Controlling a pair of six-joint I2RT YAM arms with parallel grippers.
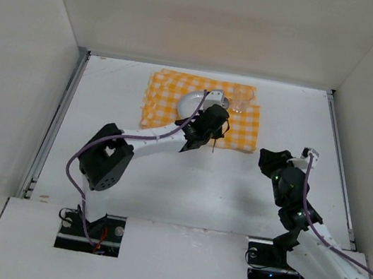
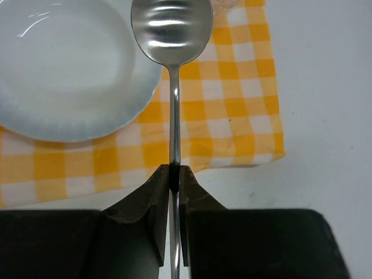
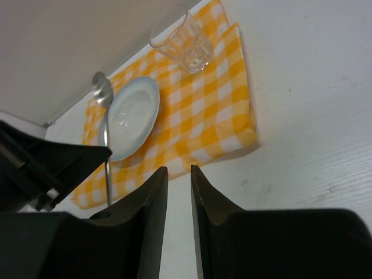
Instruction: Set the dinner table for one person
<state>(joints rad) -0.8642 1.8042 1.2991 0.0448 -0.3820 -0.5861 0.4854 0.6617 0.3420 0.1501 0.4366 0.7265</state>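
Plate [image 2: 70,75] and glass [image 3: 181,42] sitting on cloth [image 2: 232,104]. Left gripper [image 2: 174,171] clamping spoon [image 2: 170,29], bowl ahead of jaws, apparently unplaced. Right gripper [image 3: 179,174] idling slightly open, empty.

Desk [image 1: 184,196]: plain matte white, no pattern. Wall panels [image 1: 214,15]: plain white.

Cloth [image 1: 241,131]: yellow-and-white check in even squares.

Plate [image 2: 64,70]: glossy white, unpatterned, with a faint bluish shade towards the rim.

Spoon [image 2: 171,29]: bright silver metal, with banded reflections in the bowl.

Glass [image 3: 183,40]: clear and colourless, with vertical facets.

Left tool [image 2: 174,171] and right tool [image 3: 179,174]: both matte black.

Cable [image 1: 69,166] along the left arm: purple.
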